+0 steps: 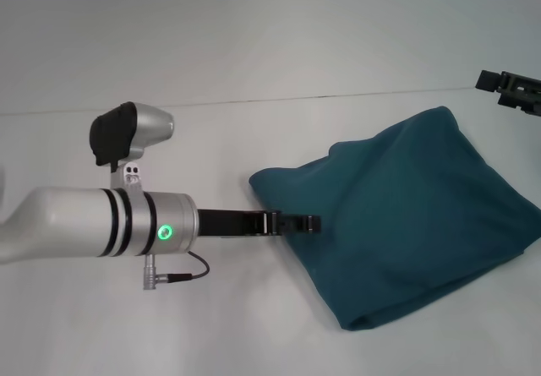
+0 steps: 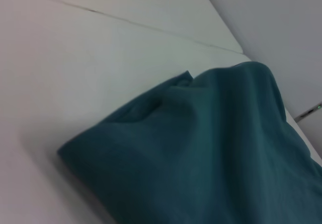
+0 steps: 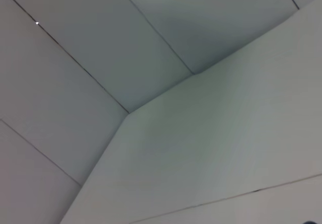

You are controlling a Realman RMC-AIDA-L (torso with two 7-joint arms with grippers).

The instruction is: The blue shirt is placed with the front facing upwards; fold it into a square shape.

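One dark teal-blue cotton shirt lies folded into a rough, slightly skewed square on the white table, plain side up. Left gripper sits at its near-left edge, whether fingers are open or closed unclear, likely nudging it square. Right gripper parked far right, state unclear.

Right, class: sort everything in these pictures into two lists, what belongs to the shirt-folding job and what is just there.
Belongs to the job:
- blue shirt, folded, plain side up
- left gripper, at the shirt's left edge
- right gripper, at the far right of the head view

Just there:
- white table
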